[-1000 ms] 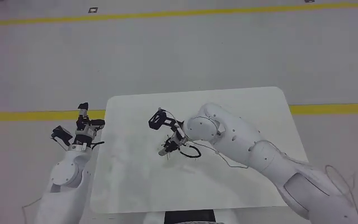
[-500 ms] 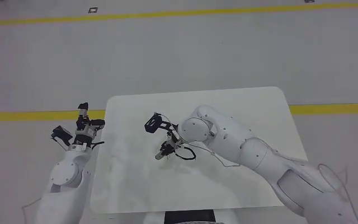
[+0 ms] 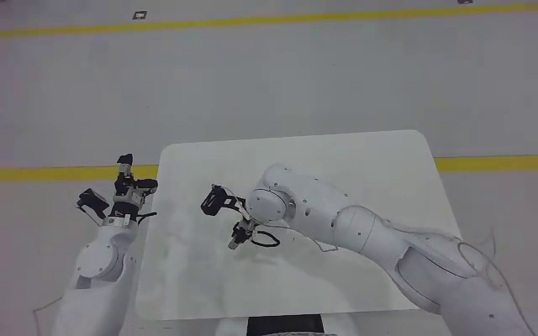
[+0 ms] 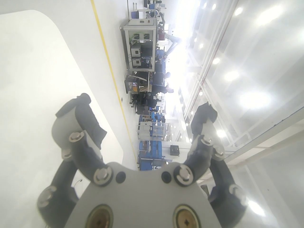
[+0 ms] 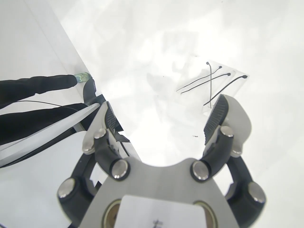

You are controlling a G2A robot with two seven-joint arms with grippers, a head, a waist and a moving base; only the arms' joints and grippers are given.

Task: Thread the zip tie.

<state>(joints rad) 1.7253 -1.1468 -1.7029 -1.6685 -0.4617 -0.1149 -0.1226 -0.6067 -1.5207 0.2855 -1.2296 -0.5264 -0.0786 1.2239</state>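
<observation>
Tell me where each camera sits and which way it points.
Top view: above the arms, looking down at the table; left arm and right arm show.
Left wrist view: on the left arm, beside the table, facing the room beyond; open left gripper shows.
Right wrist view: on the right arm, facing down at zip ties on the table; open right gripper shows.
Shared: top and left wrist views both show a yellow floor line.

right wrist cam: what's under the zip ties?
Four black zip ties lie on a clear plastic sheet, flat on the white table. One finger of the open right gripper covers the sheet's near corner and one tie's tip.
</observation>
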